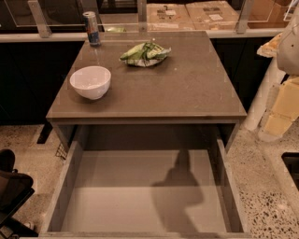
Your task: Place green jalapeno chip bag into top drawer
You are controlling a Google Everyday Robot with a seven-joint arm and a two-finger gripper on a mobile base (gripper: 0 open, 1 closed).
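Note:
The green jalapeno chip bag (145,53) lies crumpled on the far middle of the brown table top (187,88). The top drawer (140,196) is pulled out wide open below the table's front edge, and its flat grey bottom holds only a shadow. My gripper (281,114) hangs at the right edge of the view, beside the table's right side. It is well away from the bag and to the right of the drawer, and nothing shows in it.
A white bowl (90,81) sits on the table's left side. A blue and silver can (92,29) stands at the far left corner. Cardboard boxes (191,14) lie behind a rail at the back. A black chair (11,186) is at the lower left, on the speckled floor.

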